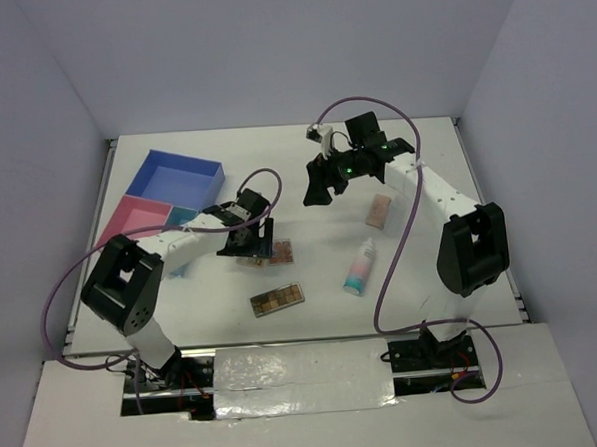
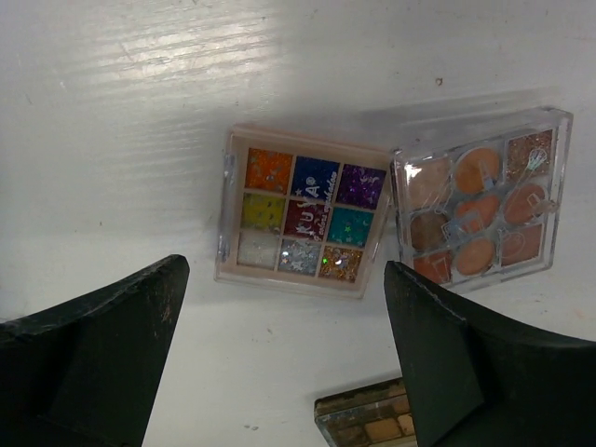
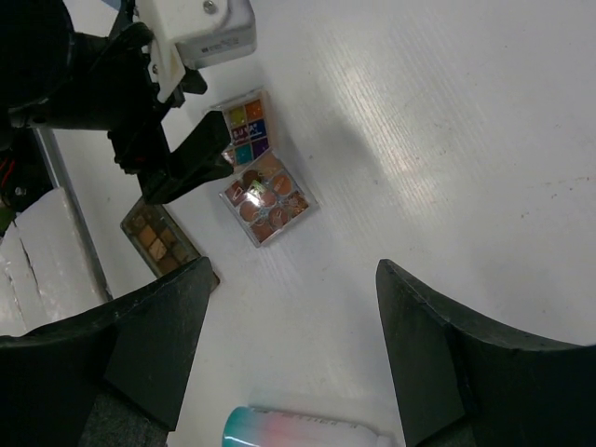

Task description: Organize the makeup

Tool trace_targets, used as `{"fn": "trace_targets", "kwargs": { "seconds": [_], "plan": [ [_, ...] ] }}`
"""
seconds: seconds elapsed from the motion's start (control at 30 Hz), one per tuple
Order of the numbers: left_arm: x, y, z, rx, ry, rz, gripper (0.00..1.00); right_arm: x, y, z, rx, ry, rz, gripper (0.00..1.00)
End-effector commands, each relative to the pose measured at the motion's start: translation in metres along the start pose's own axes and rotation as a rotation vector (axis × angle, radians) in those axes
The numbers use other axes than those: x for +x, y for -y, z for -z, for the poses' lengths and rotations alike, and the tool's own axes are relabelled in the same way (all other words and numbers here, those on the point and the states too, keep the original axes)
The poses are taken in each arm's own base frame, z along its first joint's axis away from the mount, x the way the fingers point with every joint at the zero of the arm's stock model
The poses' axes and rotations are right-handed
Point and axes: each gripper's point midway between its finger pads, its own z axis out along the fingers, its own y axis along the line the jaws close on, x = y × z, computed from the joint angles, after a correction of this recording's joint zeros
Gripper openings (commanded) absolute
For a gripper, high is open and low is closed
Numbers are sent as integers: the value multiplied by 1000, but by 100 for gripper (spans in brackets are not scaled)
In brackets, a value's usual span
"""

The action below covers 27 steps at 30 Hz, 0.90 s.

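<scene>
Table: the white table (image 1: 433, 307) carries the makeup, and every piece in view lies loose outside the tray.
Tray: the blue, pink and teal tray (image 1: 181, 180) sits at the far left corner, and everything below is placed from it.
Left end effector: the left end effector (image 2: 284, 298) hovers just right of the tray's near end. Its jaws are spread wide and grip nothing.
Right end effector: the right end effector (image 3: 293, 279) hangs well right of the tray, jaws apart and empty.
Tube: the white-pink-teal tube (image 1: 360, 268) lies well right of the tray, nearer the arm bases.
Brown palette: the brown palette (image 1: 277, 301) lies right of the tray, closest to the bases.
Multicolour palette: the multicolour palette (image 2: 300, 212) lies flat, right of the tray, directly under the left jaws.
Orange-toned palette: the orange-toned palette (image 2: 480, 212), clear-lidded, lies on the multicolour one's side away from the tray. The two seem to touch, though lid glare blurs the seam.
Beige compact: the beige compact (image 1: 380, 211) lies well right of the tray, beyond the tube.
Step in hand: probably taking the multicolour palette for the tray.
Doing it well: as the jaws stand, the finger farther from the tray would land on the orange-toned palette. Better to shift toward the tray or turn the wrist onto the free edges. Then descend fully, pinch the thin sides squarely and lift straight up.
</scene>
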Motion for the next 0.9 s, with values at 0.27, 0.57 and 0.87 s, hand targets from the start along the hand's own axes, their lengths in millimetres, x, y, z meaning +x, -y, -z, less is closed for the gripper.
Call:
{"fn": "trace_targets", "kwargs": {
  "seconds": [0.27,0.57,0.87],
  "plan": [
    [-22,7,-18,-43,3,-111,99,-18,1,13,28,60,23,79],
    [-16,7,-27,-52,-28,-124,99,-17,1,13,31,64,27,79],
    [-4,8,-35,-36,-50,-110,92,-17,-1,13,25,65,29,79]
  ]
}}
